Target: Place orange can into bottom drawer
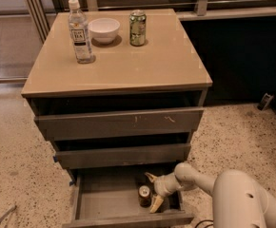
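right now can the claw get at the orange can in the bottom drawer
Probably yes. The claw is down inside the open bottom drawer, fingers spread, right beside the upright orange can. Nothing lies between them, and the drawers above do not cover the can.

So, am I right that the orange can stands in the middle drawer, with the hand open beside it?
Not quite: the camera view shows the orange can standing in the bottom drawer instead; the hand is indeed open beside it.
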Robot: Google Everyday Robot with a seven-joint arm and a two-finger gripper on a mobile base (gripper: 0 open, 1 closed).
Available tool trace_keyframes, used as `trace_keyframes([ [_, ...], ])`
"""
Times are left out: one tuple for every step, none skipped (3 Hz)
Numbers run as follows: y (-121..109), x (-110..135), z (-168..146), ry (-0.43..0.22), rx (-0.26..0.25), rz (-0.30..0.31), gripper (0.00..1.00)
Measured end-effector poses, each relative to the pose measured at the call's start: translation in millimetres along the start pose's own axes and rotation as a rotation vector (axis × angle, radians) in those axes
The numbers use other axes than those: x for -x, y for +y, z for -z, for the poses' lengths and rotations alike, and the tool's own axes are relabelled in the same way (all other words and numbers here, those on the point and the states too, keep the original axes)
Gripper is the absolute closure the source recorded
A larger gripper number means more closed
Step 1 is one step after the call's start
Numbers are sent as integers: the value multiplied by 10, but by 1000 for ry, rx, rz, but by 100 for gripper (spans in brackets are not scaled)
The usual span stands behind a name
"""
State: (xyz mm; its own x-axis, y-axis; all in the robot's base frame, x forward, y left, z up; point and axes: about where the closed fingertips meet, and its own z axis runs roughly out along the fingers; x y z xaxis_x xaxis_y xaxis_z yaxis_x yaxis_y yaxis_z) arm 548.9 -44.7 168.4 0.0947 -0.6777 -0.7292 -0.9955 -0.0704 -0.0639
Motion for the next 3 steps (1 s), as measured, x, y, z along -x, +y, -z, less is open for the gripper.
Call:
trace_keyframes([
  [32,19,190,28,-63,5,0],
  [71,20,437,56,-113,10,0],
  [100,35,400,52,-106,9,0],
])
